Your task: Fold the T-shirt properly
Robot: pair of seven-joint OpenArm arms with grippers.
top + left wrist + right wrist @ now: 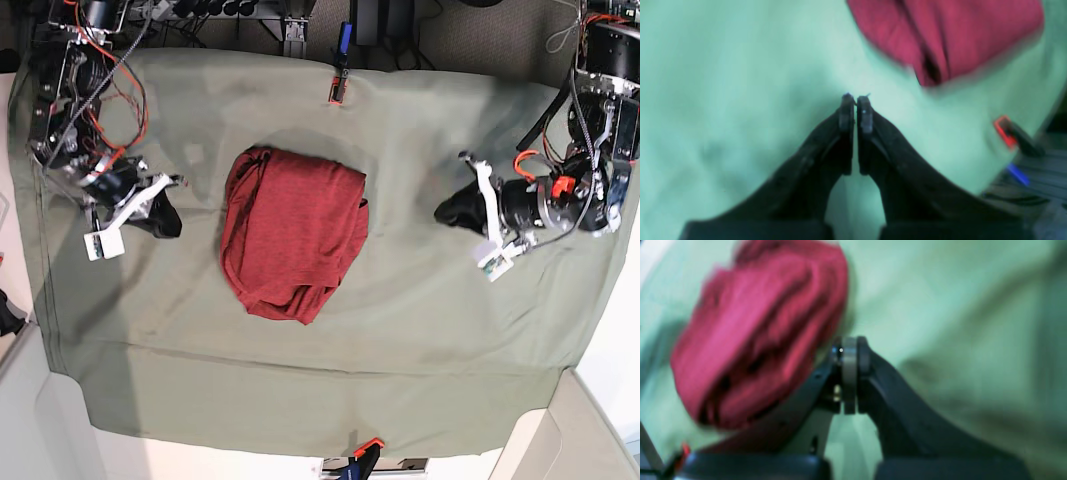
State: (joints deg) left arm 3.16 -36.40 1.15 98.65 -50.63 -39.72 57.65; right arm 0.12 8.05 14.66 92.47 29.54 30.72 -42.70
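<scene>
The T-shirt (293, 232) lies bunched into a rough folded bundle near the middle of the tabletop (300, 390), on the sage-green cloth that covers it. Bare cloth surrounds the bundle on every side, with the widest open stretch toward the near edge in the base view and clear lanes between the bundle and each arm.

The right end effector (168, 222) hangs over the cloth near the bundle, apart from it, with its jaws pressed together and holding nothing. The left end effector (447, 212) sits on the opposite side, well apart from the shirt, also pressed together and empty.

The base view shows a red clip (337, 89) at the far cloth edge and another clip (366, 446) at the near edge. The left wrist view shows the closed fingertips (847, 111) over plain cloth, with the shirt's blurred edge beyond them. The right wrist view shows the blurred shirt filling the space just beside its closed fingertips (863, 353).
</scene>
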